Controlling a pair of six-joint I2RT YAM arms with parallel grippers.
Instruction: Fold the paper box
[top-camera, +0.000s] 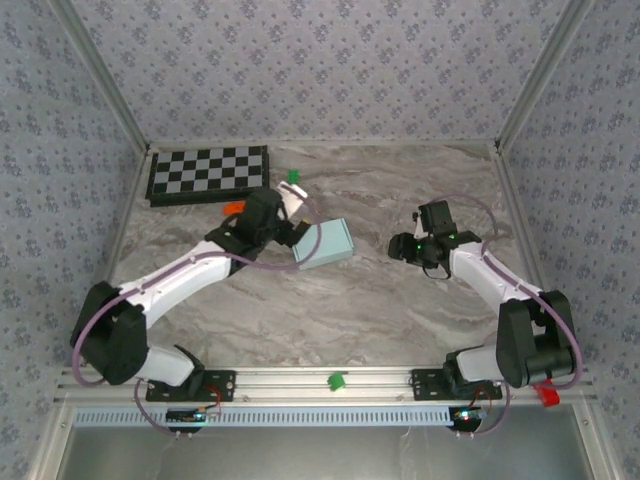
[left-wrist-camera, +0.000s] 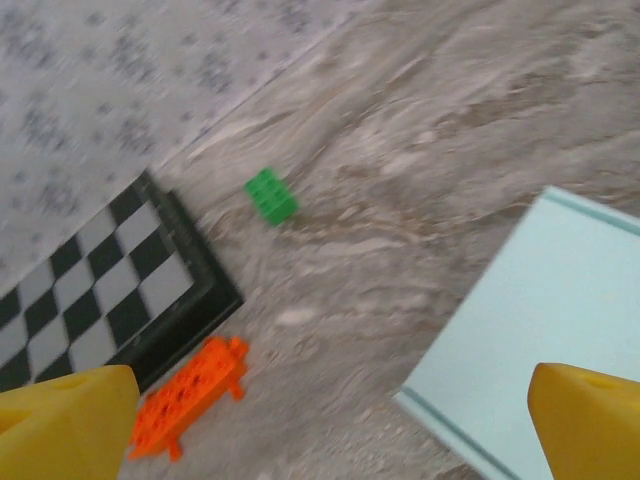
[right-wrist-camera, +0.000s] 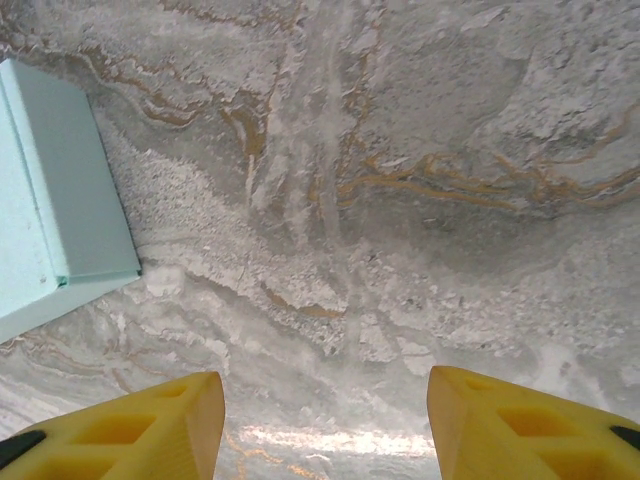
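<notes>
Lying near the middle of the surface (top-camera: 380, 300), the paper box (top-camera: 323, 243) looks already closed into a small pale-blue block, with one seam showing along its edge in the right wrist view. The left gripper (top-camera: 298, 225) is just beside its far-left corner, jaws spread wide and holding nothing. One yellow fingertip (left-wrist-camera: 590, 420) sits in front of the box's edge, and I cannot tell if it touches. The risk, I think, is here: if this arm goes down or sideways, that finger can catch the thin card, push the box askew or dent a wall, and a flap not fully tucked may spring open. The left arm reaches far forward, wrist tilted down. The right gripper (top-camera: 397, 249) is apart on the other side, also open and empty, low over the surface, its arm bent at the elbow.
</notes>
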